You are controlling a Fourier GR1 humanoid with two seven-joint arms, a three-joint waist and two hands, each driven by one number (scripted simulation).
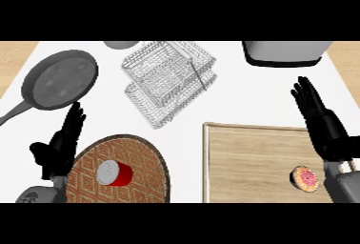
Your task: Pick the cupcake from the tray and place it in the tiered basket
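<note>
At the right edge of the desk (239, 95), your right hand (327, 128) stands open, fingers straight, holding nothing. The cupcake (305, 177) lies near its wrist on the wooden tray (246, 157). Your left hand (60, 143) is open and empty too, beside the round mat (149, 162), with the wire tiered basket (169, 78) farther up the desk.

1. Grey container (288, 52), top right: upper part cut off.
2. Small grey round object (121, 44), top: only its lower rim shows.
3. Frying pan handle (13, 114): runs past left edge.
4. Woven mat (141, 152), wooden tray (246, 157): cropped below.
</note>
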